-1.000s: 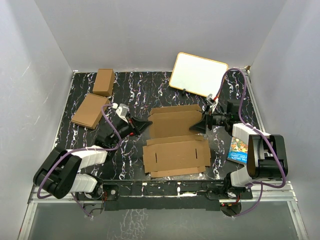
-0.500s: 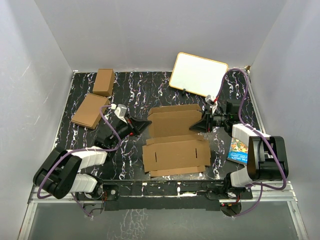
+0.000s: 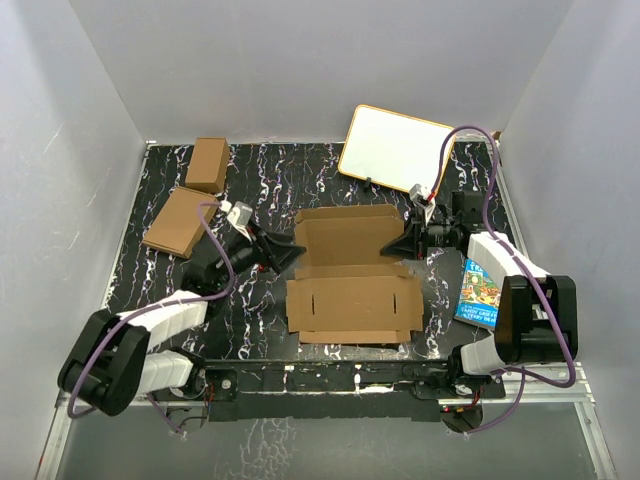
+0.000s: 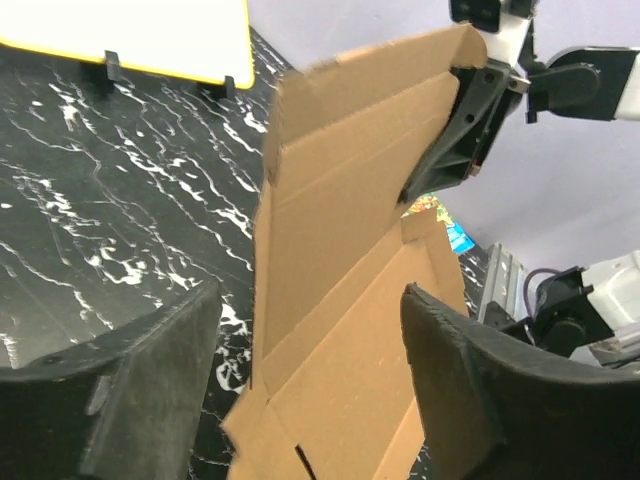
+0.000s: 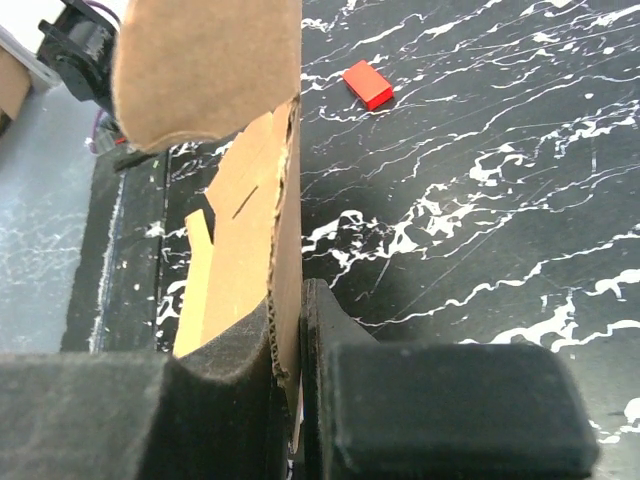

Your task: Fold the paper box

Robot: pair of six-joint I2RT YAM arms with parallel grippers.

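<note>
The paper box (image 3: 350,305) is a flat brown die-cut sheet lying mid-table, with its rear panel (image 3: 350,237) tilted up. My right gripper (image 3: 410,240) is shut on that panel's right edge; in the right wrist view the corrugated edge (image 5: 285,300) is pinched between the two pads (image 5: 235,370). My left gripper (image 3: 288,252) stands open at the panel's left edge. In the left wrist view the raised panel (image 4: 340,230) lies beyond the spread jaws (image 4: 312,295), touching neither finger, and the right gripper (image 4: 455,140) grips its far edge.
A yellow-framed whiteboard (image 3: 397,148) leans at the back right. Two brown cartons (image 3: 208,164) (image 3: 180,221) sit at the left. A blue printed packet (image 3: 478,293) lies by the right arm. A small red block (image 5: 368,84) lies on the black marbled table (image 3: 270,175).
My left gripper has opened and let go of the panel's left edge. My right gripper has shut on the right edge, and the rear panel stands a little higher.
</note>
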